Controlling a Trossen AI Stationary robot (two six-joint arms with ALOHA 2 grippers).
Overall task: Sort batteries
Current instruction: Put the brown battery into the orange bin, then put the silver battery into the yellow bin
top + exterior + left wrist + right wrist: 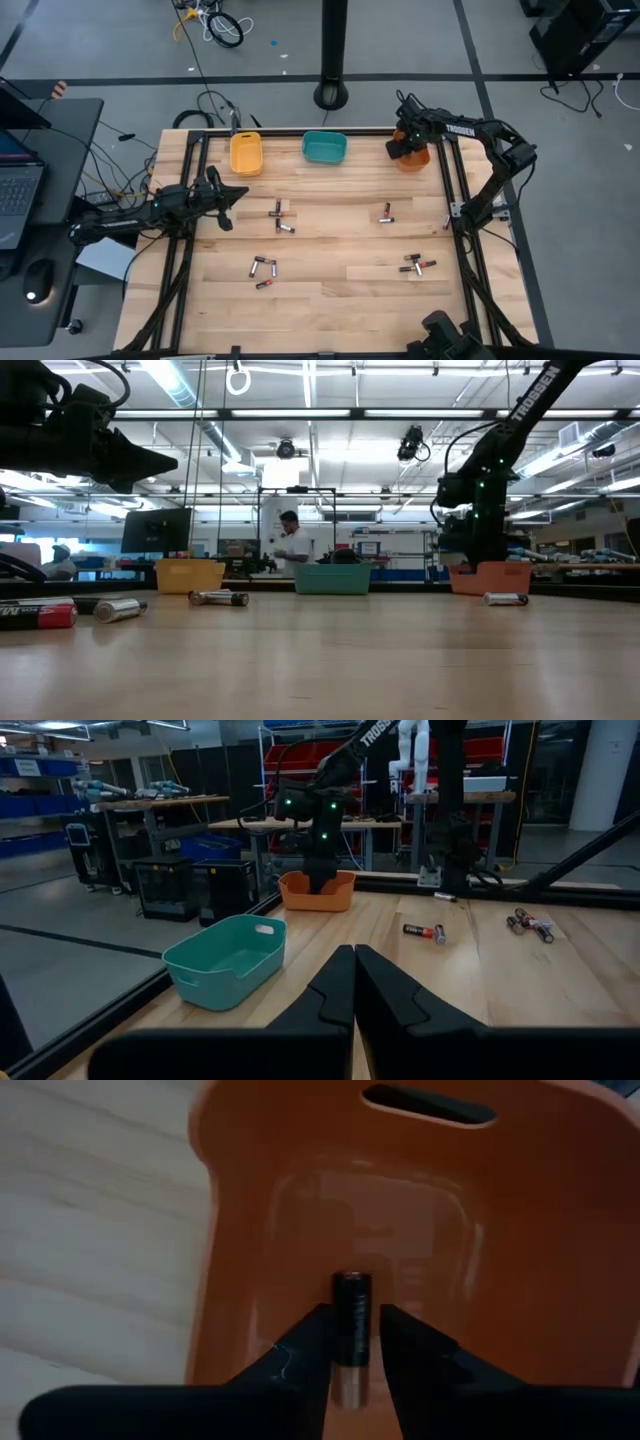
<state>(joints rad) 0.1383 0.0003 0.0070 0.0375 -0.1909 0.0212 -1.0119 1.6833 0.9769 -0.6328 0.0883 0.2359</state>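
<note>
Batteries (264, 267) lie scattered on the worktop (330, 300); one black battery (351, 1320) has just been let go in the orange bin, between the right end effector's opening fingers. The left end effector (354, 982) waits with fingers together.

My right arm reaches to about one o'clock on the table, its right gripper (352, 1342) pointing down, fingers (300, 1355) opening, clear of the battery (351, 1320) they have let go. My left arm waits near nine o'clock, left gripper (354, 982) closed, empty.
</note>
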